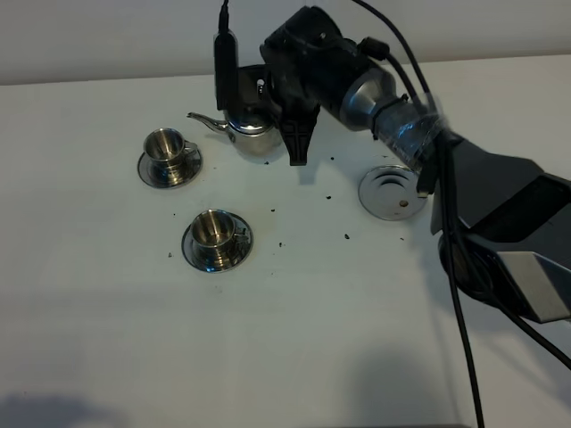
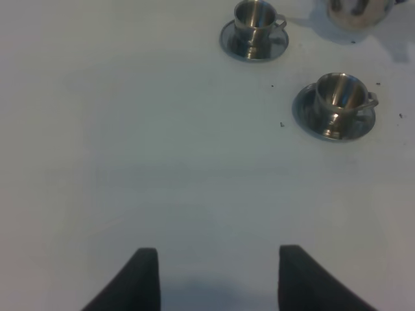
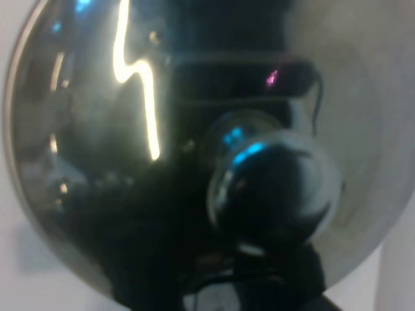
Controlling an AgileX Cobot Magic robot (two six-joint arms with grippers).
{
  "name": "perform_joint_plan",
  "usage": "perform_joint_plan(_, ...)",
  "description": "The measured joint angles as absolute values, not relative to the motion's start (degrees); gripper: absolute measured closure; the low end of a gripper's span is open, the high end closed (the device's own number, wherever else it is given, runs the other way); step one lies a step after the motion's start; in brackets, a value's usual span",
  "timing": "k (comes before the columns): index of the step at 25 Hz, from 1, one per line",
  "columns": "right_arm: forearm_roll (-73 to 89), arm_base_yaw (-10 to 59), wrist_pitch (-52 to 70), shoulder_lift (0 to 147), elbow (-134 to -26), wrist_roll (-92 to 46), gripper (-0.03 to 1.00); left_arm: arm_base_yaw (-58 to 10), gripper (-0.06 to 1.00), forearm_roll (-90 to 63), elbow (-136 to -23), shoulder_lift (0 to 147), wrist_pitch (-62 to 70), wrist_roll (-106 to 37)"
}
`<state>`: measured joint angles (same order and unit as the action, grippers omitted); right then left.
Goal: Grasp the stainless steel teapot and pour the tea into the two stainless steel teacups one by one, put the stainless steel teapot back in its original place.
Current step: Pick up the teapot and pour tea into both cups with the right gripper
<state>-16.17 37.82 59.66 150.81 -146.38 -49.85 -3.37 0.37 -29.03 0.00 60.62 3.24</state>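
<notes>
Right gripper [image 1: 298, 150] is pinched narrow, seemingly holding the shiny squat steel teapot [image 1: 250, 135] beside the farther small steel teacup [image 1: 167, 144] — well away from its flat round disc [image 1: 391, 192]. Such a slim, slick hold could let the pot swivel and spill tea early. The left gripper [image 2: 214, 278] gapes empty.

Tiny dark specks [image 1: 346, 236] are seen scattered across the flat white tabletop [image 1: 294, 339], mostly around its middle.

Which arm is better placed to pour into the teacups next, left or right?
Right. Its end effector is closed on the stainless steel teapot, spout pointing toward the far teacup. The left end effector hangs open and empty, farther away.
</notes>
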Motion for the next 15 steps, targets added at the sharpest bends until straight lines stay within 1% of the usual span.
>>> perform_joint_plan(5,-22.3,39.6,56.3,152.0,-146.4,-49.9,0.79,-3.4,0.49,0.4,-29.0,0.0,60.6,3.2)
perform_joint_plan(15,-30.5,41.5,49.5,153.1,-146.5,-43.8,0.79,-3.4,0.49,0.4,-29.0,0.0,60.6,3.2)
